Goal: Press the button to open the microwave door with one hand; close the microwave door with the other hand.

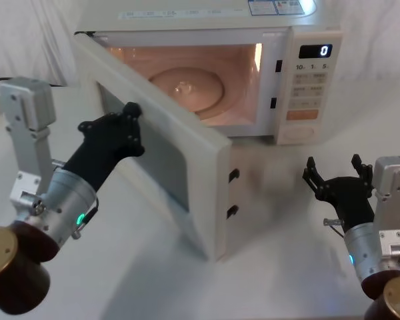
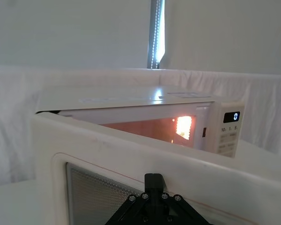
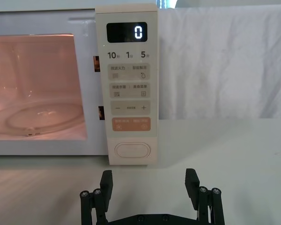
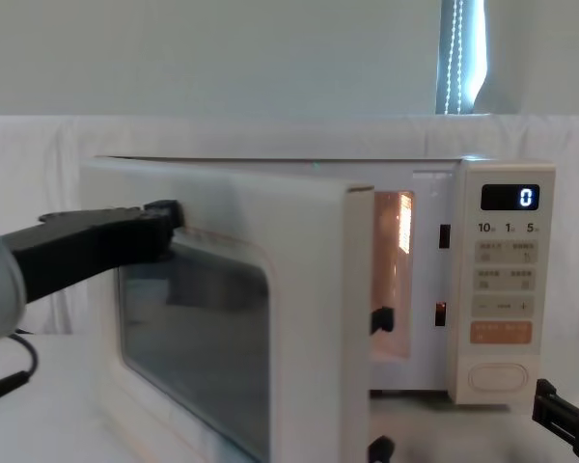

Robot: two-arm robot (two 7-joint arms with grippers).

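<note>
Lab-like test bench, white draped backdrop (image 3: 225,65), white table (image 1: 287,280)

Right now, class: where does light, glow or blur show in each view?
Head view: the cavity lamp glows orange behind the open microwave door. Left wrist view: a bright lamp spot inside, daylight at the curtain gap. Right wrist view: the display is lit above the button. Chest view: the left gripper looks soft-edged.
</note>
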